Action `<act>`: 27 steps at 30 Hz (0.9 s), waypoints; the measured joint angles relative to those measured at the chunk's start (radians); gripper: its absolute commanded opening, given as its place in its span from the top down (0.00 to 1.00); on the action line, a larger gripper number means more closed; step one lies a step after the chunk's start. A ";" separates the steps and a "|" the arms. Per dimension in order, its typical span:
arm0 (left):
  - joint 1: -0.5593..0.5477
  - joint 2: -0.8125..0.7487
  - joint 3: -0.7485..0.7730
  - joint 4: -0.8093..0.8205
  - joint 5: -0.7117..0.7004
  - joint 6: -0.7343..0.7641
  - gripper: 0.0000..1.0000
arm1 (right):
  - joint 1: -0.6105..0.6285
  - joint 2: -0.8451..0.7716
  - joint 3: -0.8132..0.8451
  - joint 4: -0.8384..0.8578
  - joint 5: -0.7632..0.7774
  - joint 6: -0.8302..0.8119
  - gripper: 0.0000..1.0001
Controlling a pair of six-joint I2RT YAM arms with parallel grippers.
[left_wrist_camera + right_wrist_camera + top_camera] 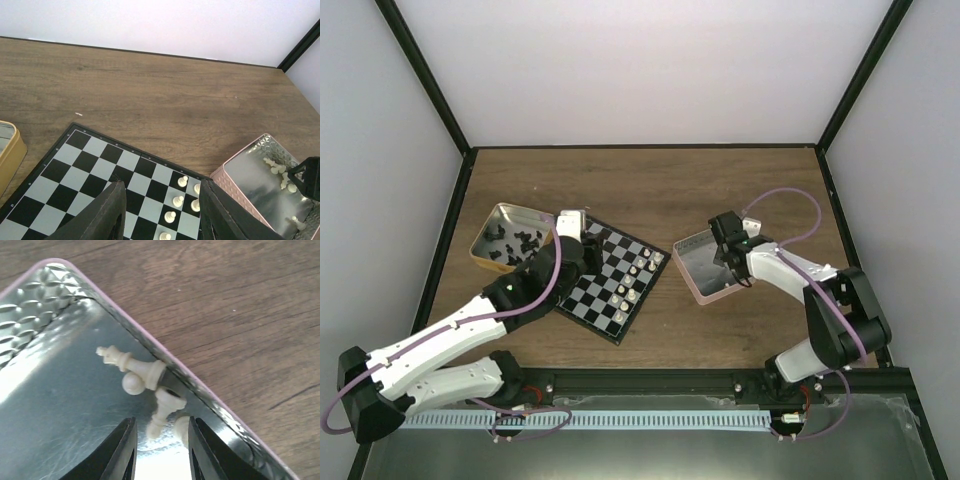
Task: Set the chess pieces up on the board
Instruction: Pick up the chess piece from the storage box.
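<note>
The board [588, 312] lies tilted at centre left, with several cream chess pieces [638, 270] standing along its right edge. My left gripper [575, 245] hovers over the board's left part. In the left wrist view it [162, 202] is open and empty, with cream pieces [178, 201] standing on the board [95, 165] below. My right gripper [731, 268] reaches down into the pink tray [692, 280]. Its jaws [162, 445] stand open on either side of a cream piece [162, 410] lying on its side. More cream pieces [135, 365] lie against the tray wall [210, 395].
A gold tin [500, 215] holding several black pieces [520, 245] sits left of the board, close to my left arm. The pink tray [255, 175] is just right of the board's corner. Black frame posts and white walls bound the wooden table [650, 190].
</note>
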 measured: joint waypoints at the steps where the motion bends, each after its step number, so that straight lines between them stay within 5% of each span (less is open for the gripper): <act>1: 0.000 0.001 0.000 0.000 0.000 0.000 0.57 | -0.003 0.005 0.000 -0.007 0.011 0.003 0.70; 10: 0.003 0.001 0.000 0.000 0.000 0.001 0.57 | -0.006 0.051 0.000 -0.045 0.059 0.015 0.72; 19: 0.005 0.002 0.000 0.000 0.000 0.001 0.57 | -0.025 0.065 0.000 -0.036 0.046 0.006 0.89; 27: 0.005 0.000 0.000 -0.001 0.000 0.001 0.57 | -0.045 0.065 0.000 -0.011 0.018 -0.018 0.94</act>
